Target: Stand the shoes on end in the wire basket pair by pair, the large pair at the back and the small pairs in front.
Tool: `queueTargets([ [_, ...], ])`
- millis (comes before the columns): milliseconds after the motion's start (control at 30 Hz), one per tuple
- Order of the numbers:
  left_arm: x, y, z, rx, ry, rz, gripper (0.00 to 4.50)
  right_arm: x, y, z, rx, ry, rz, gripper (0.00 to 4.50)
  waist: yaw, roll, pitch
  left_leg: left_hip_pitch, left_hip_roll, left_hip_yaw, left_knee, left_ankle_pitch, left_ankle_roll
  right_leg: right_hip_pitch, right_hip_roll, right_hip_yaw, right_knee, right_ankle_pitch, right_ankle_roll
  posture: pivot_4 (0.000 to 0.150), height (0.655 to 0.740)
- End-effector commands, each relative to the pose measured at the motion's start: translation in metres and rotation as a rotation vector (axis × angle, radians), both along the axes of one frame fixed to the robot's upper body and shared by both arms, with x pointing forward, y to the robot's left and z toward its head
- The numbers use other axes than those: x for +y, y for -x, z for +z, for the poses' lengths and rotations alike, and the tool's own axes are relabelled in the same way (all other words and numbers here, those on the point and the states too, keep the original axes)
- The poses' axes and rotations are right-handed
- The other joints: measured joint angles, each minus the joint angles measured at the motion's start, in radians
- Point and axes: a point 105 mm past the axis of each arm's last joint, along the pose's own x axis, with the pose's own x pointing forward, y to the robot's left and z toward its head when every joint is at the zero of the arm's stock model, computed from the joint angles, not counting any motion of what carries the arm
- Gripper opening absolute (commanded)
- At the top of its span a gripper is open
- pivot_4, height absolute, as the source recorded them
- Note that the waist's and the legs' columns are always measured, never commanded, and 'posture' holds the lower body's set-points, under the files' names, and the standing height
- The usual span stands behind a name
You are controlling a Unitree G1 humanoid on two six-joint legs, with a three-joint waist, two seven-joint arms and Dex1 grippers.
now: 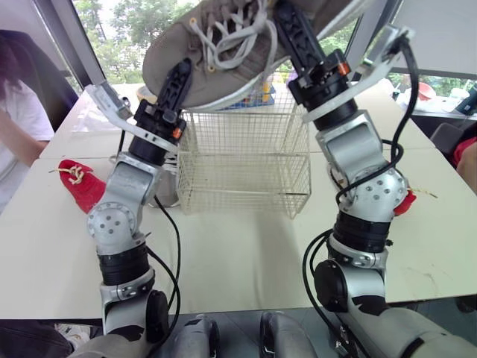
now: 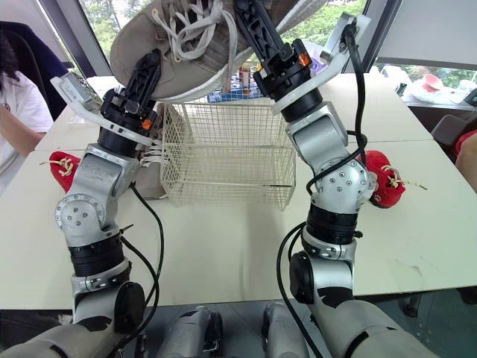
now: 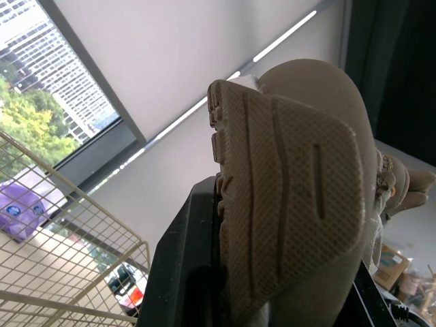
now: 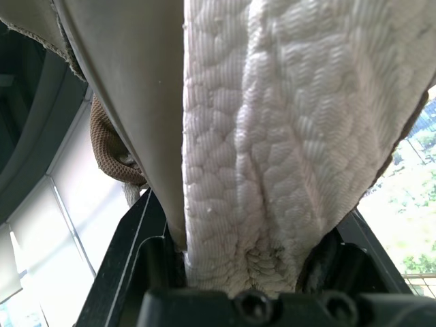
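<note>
Your left gripper and right gripper each clamp one end of the large grey shoe, held above the wire basket. Two red shoes lie on the table.

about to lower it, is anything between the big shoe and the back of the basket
Nothing visible does. The large shoe hangs above the open top of the wire basket, clamped by the left pincer and the right pincer. The basket looks empty through its wire. The red shoes lie outside it.
</note>
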Motion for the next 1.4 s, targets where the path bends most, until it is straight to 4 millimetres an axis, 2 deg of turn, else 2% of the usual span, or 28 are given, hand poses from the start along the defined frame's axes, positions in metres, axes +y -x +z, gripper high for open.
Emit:
queueTargets([
  [33, -0.006, 0.008, 0.005, -0.046, -0.059, -0.001, 2.37, 0.0, 0.012, 0.021, -0.096, -0.011, -0.004, 1.72, 0.0, 0.0, 0.0, 0.0, 0.0, 0.0, 0.0, 0.0, 0.0, 0.0, 0.0, 0.0, 0.0, 0.0, 0.0, 0.15, 0.74],
  [167, -0.004, 0.012, 0.001, -0.054, -0.144, 0.018, 4.37, -0.014, 0.017, 0.035, -0.183, -0.05, -0.04, 1.72, -0.001, 0.0, 0.0, 0.0, 0.0, 0.0, 0.0, 0.0, 0.0, 0.0, 0.0, 0.0, 0.0, 0.0, 0.0, 0.15, 0.74],
  [267, -0.002, 0.013, -0.005, -0.059, -0.273, 0.077, 4.44, -0.026, 0.022, 0.05, -0.263, -0.048, -0.042, 1.72, 0.0, 0.0, 0.0, 0.0, 0.001, 0.0, 0.0, 0.0, 0.0, 0.0, 0.0, 0.0, 0.0, 0.0, 0.0, 0.15, 0.74],
  [367, 0.003, 0.018, -0.011, -0.063, -0.377, 0.143, 4.44, -0.055, 0.012, 0.074, -0.317, -0.052, -0.146, 1.72, -0.002, 0.001, 0.001, 0.0, 0.0, 0.0, 0.0, 0.0, 0.0, 0.0, 0.0, 0.0, 0.0, 0.0, 0.0, 0.15, 0.74],
  [433, 0.005, 0.02, -0.015, -0.05, -0.415, 0.189, 4.44, -0.069, 0.006, 0.085, -0.354, 0.013, -0.212, 1.72, 0.004, 0.001, 0.001, 0.0, 0.0, 0.0, -0.001, 0.0, 0.0, 0.0, 0.0, 0.0, -0.001, 0.0, 0.0, 0.15, 0.74],
  [533, 0.002, 0.024, -0.032, 0.012, -0.456, 0.244, 4.44, -0.073, 0.005, 0.09, -0.492, 0.238, -0.264, 1.72, 0.003, 0.001, 0.001, 0.0, 0.0, 0.0, -0.001, -0.001, 0.002, 0.0, -0.001, 0.0, -0.002, 0.0, 0.0, 0.15, 0.74],
  [667, 0.003, 0.035, -0.049, 0.045, -0.554, 0.333, 4.44, -0.087, -0.013, 0.098, -0.576, 0.45, -0.345, 1.72, -0.009, 0.001, 0.001, 0.001, 0.0, 0.004, -0.001, -0.002, 0.004, -0.001, -0.001, 0.003, -0.003, 0.0, 0.0, 0.15, 0.74],
  [767, 0.012, 0.043, -0.054, 0.036, -0.664, 0.403, 4.44, -0.084, -0.025, 0.086, -0.632, 0.679, -0.33, 1.72, -0.005, 0.001, 0.001, 0.001, 0.0, 0.004, -0.002, -0.002, 0.003, -0.003, 0.001, 0.003, -0.001, 0.0, 0.0, 0.15, 0.74],
  [867, 0.017, 0.051, -0.061, 0.038, -0.734, 0.405, 4.44, -0.08, -0.035, 0.074, -0.636, 0.811, -0.296, 1.72, -0.006, 0.002, 0.001, 0.001, 0.002, 0.003, -0.003, -0.001, 0.002, -0.003, 0.003, 0.003, -0.001, 0.0, -0.001, 0.15, 0.74],
  [967, 0.022, 0.059, -0.066, 0.041, -0.798, 0.39, 4.44, -0.076, -0.043, 0.066, -0.63, 0.883, -0.263, 1.72, -0.004, 0.002, 0.001, 0.0, 0.002, 0.003, -0.003, -0.001, 0.002, -0.004, 0.002, 0.003, -0.001, 0.0, -0.001, 0.15, 0.74],
  [1067, 0.035, 0.066, -0.067, 0.051, -0.824, 0.383, 4.44, -0.066, -0.055, 0.048, -0.599, 0.984, -0.223, 1.72, -0.002, 0.002, 0.001, -0.001, 0.002, 0.004, -0.002, 0.0, -0.001, -0.005, 0.001, 0.003, -0.001, 0.0, -0.001, 0.15, 0.74],
  [1200, 0.042, 0.061, -0.07, 0.066, -0.842, 0.401, 4.44, -0.057, -0.065, 0.031, -0.536, 1.03, -0.156, 1.72, -0.001, 0.002, 0.001, -0.002, 0.002, 0.004, -0.002, 0.002, -0.004, -0.005, 0.0, 0.003, -0.001, 0.0, -0.001, 0.15, 0.74],
  [1300, 0.04, 0.057, -0.072, 0.072, -0.834, 0.403, 4.44, -0.054, -0.075, 0.021, -0.483, 1.06, -0.181, 1.72, -0.001, 0.002, 0.001, -0.002, 0.002, 0.004, -0.002, 0.002, -0.005, -0.005, 0.0, 0.003, -0.001, 0.0, -0.001, 0.15, 0.74],
  [1367, 0.038, 0.055, -0.076, 0.082, -0.832, 0.403, 4.5, -0.053, -0.081, 0.013, -0.432, 1.077, -0.181, 2.72, -0.001, 0.002, 0.001, -0.002, 0.001, 0.004, -0.002, 0.002, -0.005, -0.005, -0.001, 0.003, -0.001, 0.0, -0.001, 0.15, 0.74],
  [1400, 0.037, 0.054, -0.077, 0.084, -0.834, 0.404, 4.5, -0.054, -0.084, 0.009, -0.412, 1.089, -0.183, 3.0, -0.002, 0.002, 0.001, -0.002, 0.001, 0.004, -0.002, 0.002, -0.005, -0.005, -0.001, 0.003, -0.001, 0.0, -0.001, 0.15, 0.74],
])
